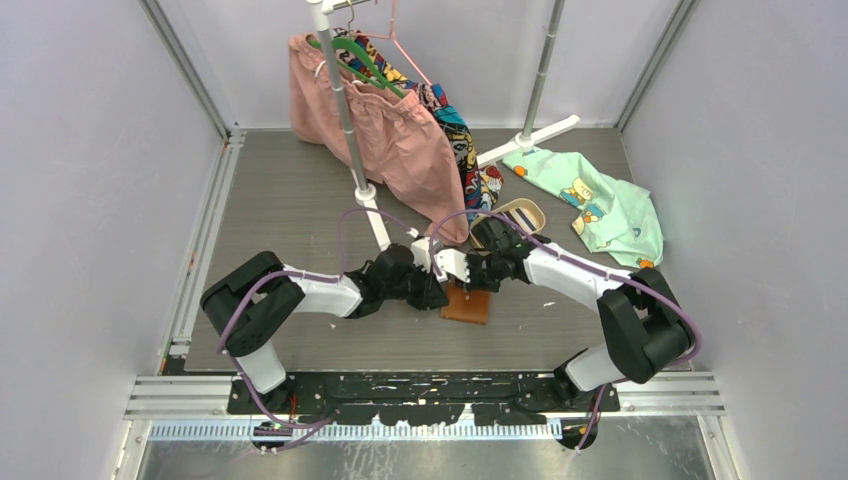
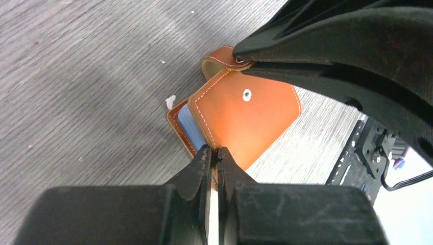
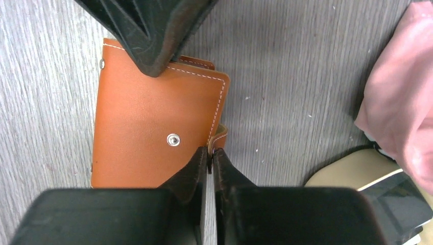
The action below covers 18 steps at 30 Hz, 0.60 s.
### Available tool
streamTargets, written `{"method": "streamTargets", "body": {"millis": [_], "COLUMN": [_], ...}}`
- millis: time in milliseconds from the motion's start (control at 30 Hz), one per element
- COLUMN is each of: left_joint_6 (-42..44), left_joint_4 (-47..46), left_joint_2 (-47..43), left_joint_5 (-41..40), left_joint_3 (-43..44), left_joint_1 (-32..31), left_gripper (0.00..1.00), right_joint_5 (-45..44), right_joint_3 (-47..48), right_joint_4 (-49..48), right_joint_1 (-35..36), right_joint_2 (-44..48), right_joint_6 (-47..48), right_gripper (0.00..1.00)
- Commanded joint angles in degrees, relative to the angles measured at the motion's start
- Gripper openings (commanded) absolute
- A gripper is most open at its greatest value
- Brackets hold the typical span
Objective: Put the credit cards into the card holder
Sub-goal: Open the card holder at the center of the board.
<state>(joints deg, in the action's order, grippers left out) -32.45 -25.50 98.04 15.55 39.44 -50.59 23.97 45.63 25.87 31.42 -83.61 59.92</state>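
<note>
The card holder (image 1: 467, 303), a tan-brown leather wallet with a snap (image 3: 174, 139), lies on the grey table between both grippers. My left gripper (image 2: 215, 152) is shut on the edge of its cover, where a bluish pocket (image 2: 187, 124) shows underneath. My right gripper (image 3: 210, 152) is shut on the snap strap (image 3: 219, 137) at the adjacent edge. In the top view the left gripper (image 1: 436, 290) and the right gripper (image 1: 468, 273) meet over the holder. A dark credit card (image 3: 408, 198) with a pale one under it lies in the beige tray (image 3: 347, 171).
A pink garment (image 1: 395, 130) hangs from a rack (image 1: 345, 100) whose foot reaches just behind the grippers. The oval beige tray (image 1: 522, 212) sits behind the right arm. A mint-green shirt (image 1: 600, 205) lies at the right. Walls close the table on three sides.
</note>
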Motion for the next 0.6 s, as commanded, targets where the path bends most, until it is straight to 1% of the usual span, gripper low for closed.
{"method": "streamTargets", "body": {"millis": [0, 67, 100, 200, 233, 267, 367, 400, 467, 567], "left_joint_6": [5.7, 7.6, 8.2, 7.9, 7.1, 6.3, 2.2, 0.5, -1.7, -4.3], "left_joint_4": [-0.5, -1.0, -1.2, -1.3, -1.5, -2.4, -6.4, -7.9, -10.4, -14.6], "left_joint_2": [-0.9, -2.3, -2.9, -5.1, -5.8, -6.3, -7.6, -8.1, -9.5, -13.3], "left_joint_5": [0.8, 0.4, 0.2, -0.6, -0.6, -0.1, 2.2, 2.8, 3.2, 2.2], "left_joint_3": [-1.4, -2.3, -2.7, -3.7, -4.1, -4.6, -7.3, -8.3, -10.2, -13.6], "left_joint_1": [0.0, 0.3, 0.5, 2.0, 2.6, 3.2, 5.2, 5.8, 6.6, 7.0], "left_gripper": [0.00, 0.01, 0.03, 0.17, 0.24, 0.29, 0.38, 0.43, 0.48, 0.53], "right_joint_5": [-0.8, 0.2, 1.3, 7.9, 10.6, 13.0, 15.5, 16.2, 17.7, 19.7], "right_joint_3": [1.8, 3.3, 4.4, 7.6, 8.5, 9.0, 9.3, 9.2, 9.1, 9.7], "right_joint_4": [-0.4, 1.6, 2.7, 7.1, 8.8, 10.2, 13.1, 13.8, 14.7, 15.6], "right_joint_1": [-0.3, -0.9, -1.7, -5.4, -6.7, -7.7, -8.8, -9.0, -9.2, -9.2], "right_joint_2": [2.2, 3.3, 3.8, 5.1, 5.5, 5.7, 6.2, 6.4, 6.5, 6.9], "right_joint_6": [-2.4, -5.4, -7.6, -13.0, -13.8, -14.3, -14.7, -14.5, -14.4, -15.3], "right_gripper": [0.05, 0.01, 0.01, 0.01, 0.01, 0.01, 0.01, 0.01, 0.01, 0.01]}}
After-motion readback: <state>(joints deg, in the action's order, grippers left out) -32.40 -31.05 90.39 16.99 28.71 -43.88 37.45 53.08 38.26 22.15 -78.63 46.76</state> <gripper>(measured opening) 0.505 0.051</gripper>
